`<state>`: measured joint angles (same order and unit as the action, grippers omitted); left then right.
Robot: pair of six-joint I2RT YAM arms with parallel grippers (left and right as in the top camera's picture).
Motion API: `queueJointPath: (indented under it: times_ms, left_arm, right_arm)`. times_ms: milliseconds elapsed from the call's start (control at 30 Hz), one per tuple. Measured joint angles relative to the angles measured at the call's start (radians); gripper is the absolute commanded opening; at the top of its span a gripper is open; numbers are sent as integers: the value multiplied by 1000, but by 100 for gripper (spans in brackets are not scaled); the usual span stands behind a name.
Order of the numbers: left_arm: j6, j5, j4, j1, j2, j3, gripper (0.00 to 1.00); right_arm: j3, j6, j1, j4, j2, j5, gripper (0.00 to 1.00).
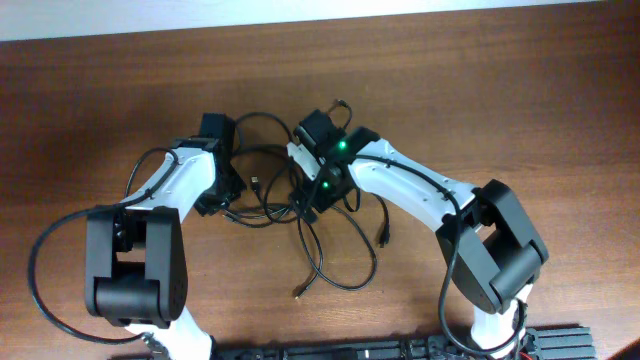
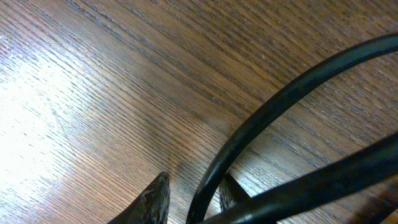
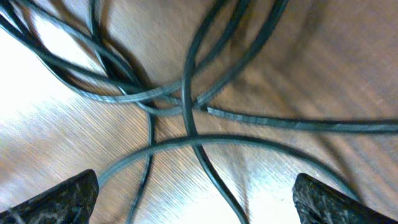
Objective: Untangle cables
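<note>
Right gripper (image 3: 196, 194) hangs spread wide over the crossing cables (image 3: 185, 93), which I see pooled at the middle of the table (image 1: 520, 80), loops trailing toward six o'clock. Left gripper (image 2: 193, 200), at nine o'clock of the tangle, stands barely parted astride one of them.

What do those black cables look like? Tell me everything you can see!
The cables are thin, black and rubbery-looking, lying in loose loops that cross in a tangle on the wooden table. Small plug ends stick out. One strand runs between the fingers of the left gripper; the right gripper hangs open over the crossing.
</note>
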<state>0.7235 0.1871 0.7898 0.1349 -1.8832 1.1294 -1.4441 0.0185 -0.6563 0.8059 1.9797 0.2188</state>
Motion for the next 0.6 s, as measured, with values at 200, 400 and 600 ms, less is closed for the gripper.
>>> queueJointPath:
  times_ms: [200,400,600]
  left_arm:
    - [0,0,0,0,0,0,29]
    - [0,-5,-5,0,0,0,29]
    - [0,-6,-6,0,0,0,29]
  right_arm:
    - [-34,84,-5,-21,0,60,99]
    - [72,91,-39,-121,12,-65,97]
    - [80,97,-39,-131,58,-79,22]
